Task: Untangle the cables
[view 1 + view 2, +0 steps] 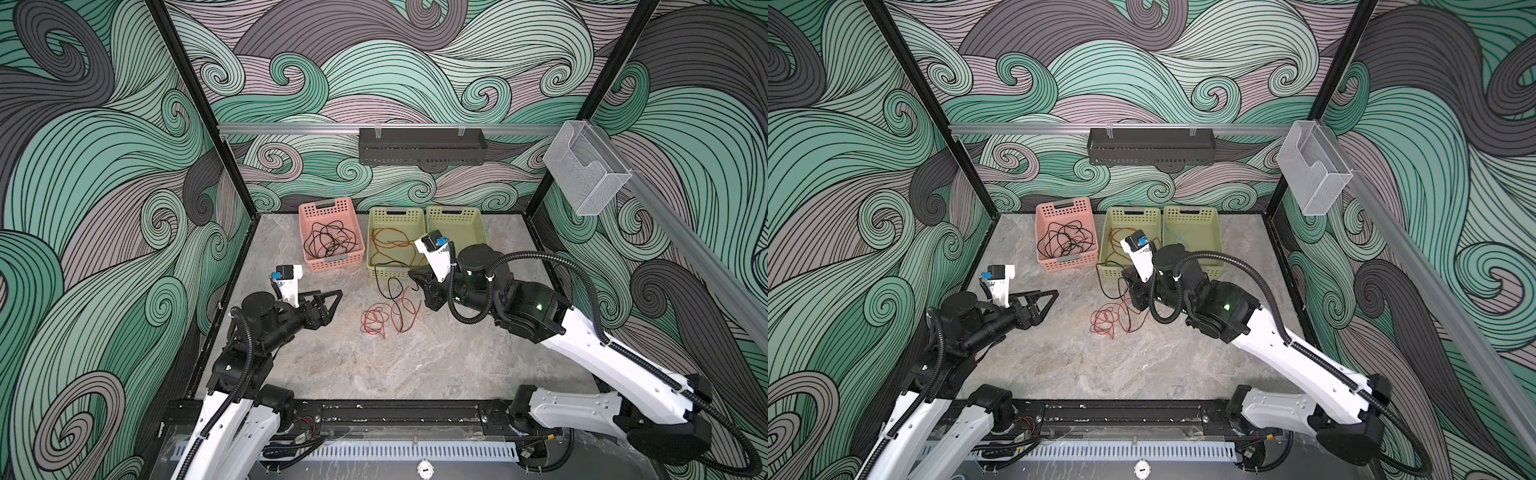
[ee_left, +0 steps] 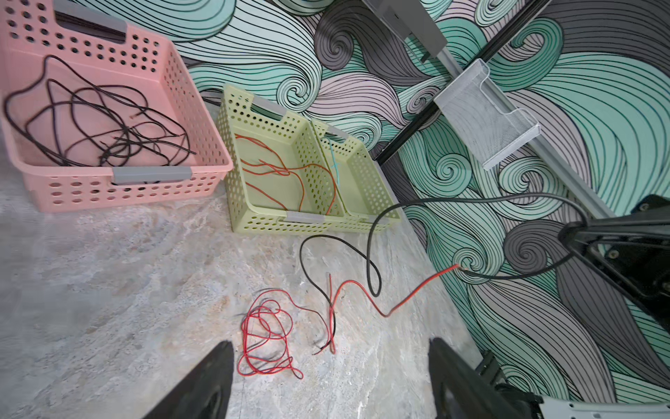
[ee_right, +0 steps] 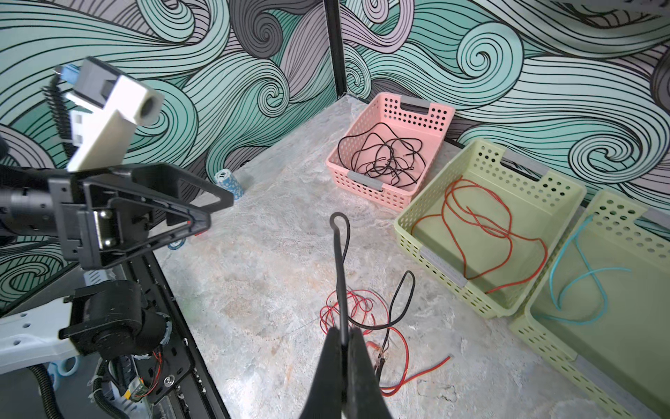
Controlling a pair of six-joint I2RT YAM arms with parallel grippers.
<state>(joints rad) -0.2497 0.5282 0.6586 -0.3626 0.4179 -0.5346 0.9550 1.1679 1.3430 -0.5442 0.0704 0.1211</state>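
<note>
Right gripper [image 3: 342, 335] pinches black cable [image 3: 339, 261] between jaws.

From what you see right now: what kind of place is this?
Probably a robot test cell: patterned wall panels on a black frame box in one tabletop, left arm and right arm are mounted at its front edge, and a pink basket and green basket hold sorted cables.

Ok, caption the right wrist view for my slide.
Right claw shut on a black cable beside the red cable tangle on the table; left claw open nearby.
</note>
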